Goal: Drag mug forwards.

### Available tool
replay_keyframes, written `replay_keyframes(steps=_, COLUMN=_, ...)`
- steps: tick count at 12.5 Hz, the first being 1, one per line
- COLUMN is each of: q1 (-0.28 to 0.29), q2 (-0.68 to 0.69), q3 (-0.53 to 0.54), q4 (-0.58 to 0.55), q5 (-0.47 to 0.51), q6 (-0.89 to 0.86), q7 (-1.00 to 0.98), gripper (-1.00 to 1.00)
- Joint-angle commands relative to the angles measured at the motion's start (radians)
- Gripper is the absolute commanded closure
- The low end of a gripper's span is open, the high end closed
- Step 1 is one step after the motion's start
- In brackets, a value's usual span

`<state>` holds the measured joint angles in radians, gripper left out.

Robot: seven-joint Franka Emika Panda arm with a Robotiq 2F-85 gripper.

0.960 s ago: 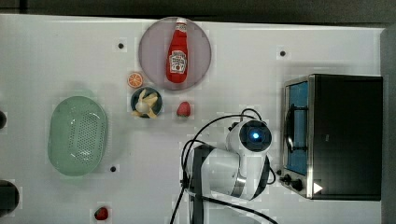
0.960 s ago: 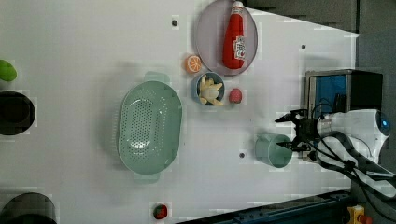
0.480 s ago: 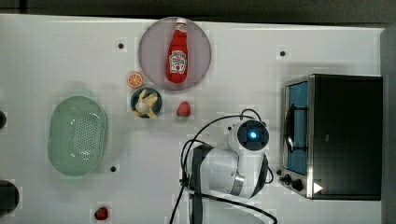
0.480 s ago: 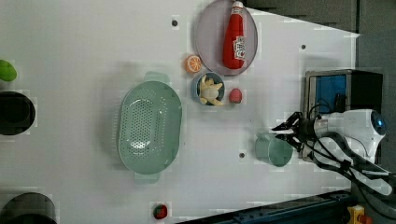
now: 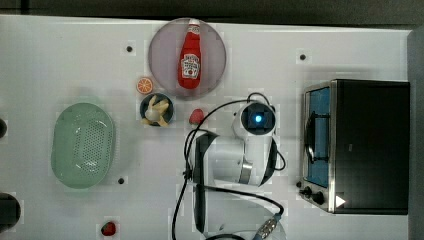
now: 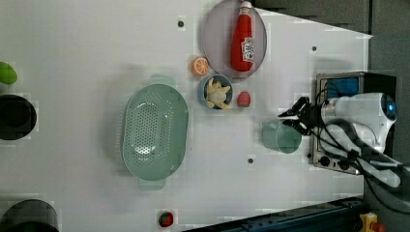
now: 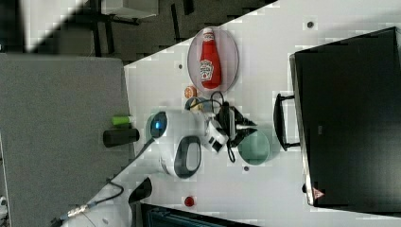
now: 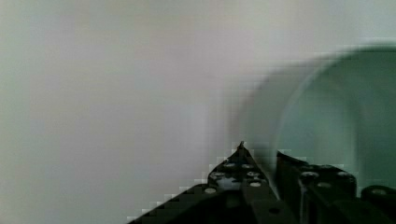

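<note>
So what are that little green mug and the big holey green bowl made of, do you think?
The mug looks like plastic: an even, matte teal colour with no glaze shine, though glazed ceramic can't be ruled out. The colander is most likely moulded plastic too: the same flat mint tone, neat rows of small holes and handles formed in one piece with the rim.

small pale teal-green plastic mug: smooth, matt. large mint-green perforated plastic colander: smooth, slight sheen. red plastic ketchup bottle: glossy, paper label. black toaster oven: matt casing, metal trim. white table: smooth, matt.
</note>
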<state>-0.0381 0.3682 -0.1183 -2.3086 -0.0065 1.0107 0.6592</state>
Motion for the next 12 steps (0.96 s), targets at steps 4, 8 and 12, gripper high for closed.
replay_keyframes(steps=4, q1=-0.016, q2=0.115, q3=-0.016, q4=0.249, q5=0.0, q6=-0.098, q7=0.015, gripper=0.65)
replay_keyframes(steps=8, q1=-0.012, q2=0.237, q3=-0.005, q4=0.457, q5=0.0, q6=-0.166, q7=0.015, gripper=0.65)
replay_keyframes(steps=12, q1=-0.01, q2=0.356, q3=0.008, q4=0.675, q5=0.0, q6=-0.228, q7=0.015, gripper=0.65)
